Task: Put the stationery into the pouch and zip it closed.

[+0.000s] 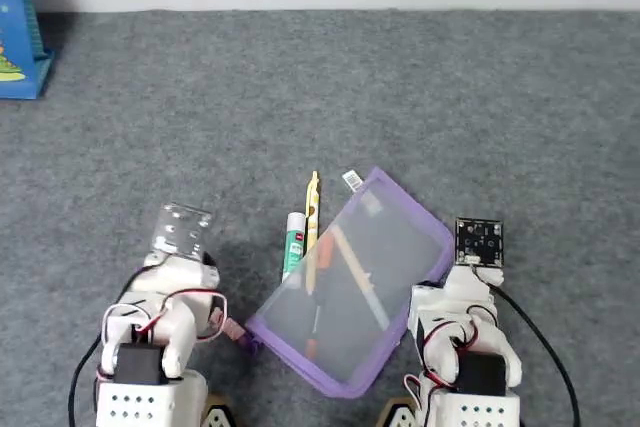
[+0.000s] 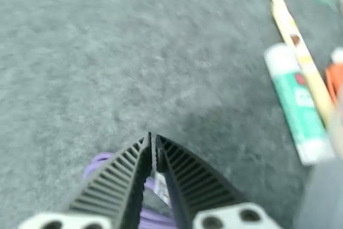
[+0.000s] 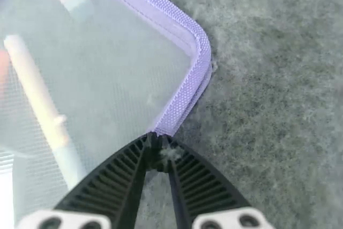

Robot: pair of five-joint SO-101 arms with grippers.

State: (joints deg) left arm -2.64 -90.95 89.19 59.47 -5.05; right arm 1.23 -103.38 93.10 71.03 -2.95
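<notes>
Two hands (image 2: pixel 153 139) (image 3: pixel 154 139), one pouch (image 1: pixel 418 215) — one glue stick (image 1: pixel 293 245), one pencil (image 1: pixel 312 205)

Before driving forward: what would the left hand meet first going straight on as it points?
Probably only the grey carpet; the line ahead of the left hand looks free, glue stick and pencil lying off to one side.

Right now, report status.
Left gripper shut on nothing, above the carpet. Right gripper shut over pouch rim. Glue stick, yellow pen poke out of pouch, likely blocking the zip.
</notes>
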